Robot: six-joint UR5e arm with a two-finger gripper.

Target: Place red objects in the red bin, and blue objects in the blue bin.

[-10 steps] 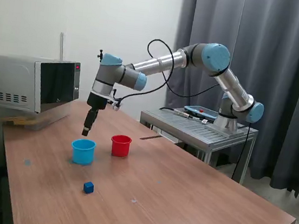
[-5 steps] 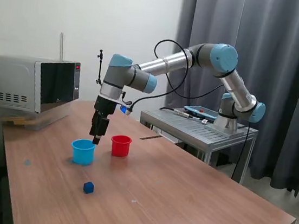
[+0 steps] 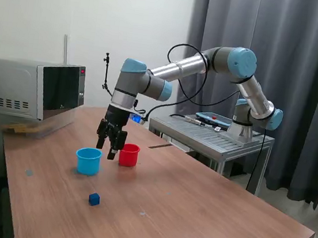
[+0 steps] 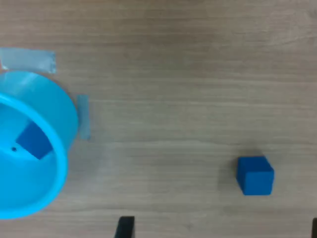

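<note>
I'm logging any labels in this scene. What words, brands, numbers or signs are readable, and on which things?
No readable text in either view.
Microwave: small red mark on its panel, too small to read.
Light blue cup, red cup, loose dark blue cube: plain, unmarked.
Device on the side stand: markings blurred.

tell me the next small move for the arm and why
Probably swing toward the loose blue cube and descend over it. The gripper hangs open and empty between the cups, one blue cube already lies in the blue cup, and this one sits on the table.

text: none legible | labels: none | numbers: none | signs: none
</note>
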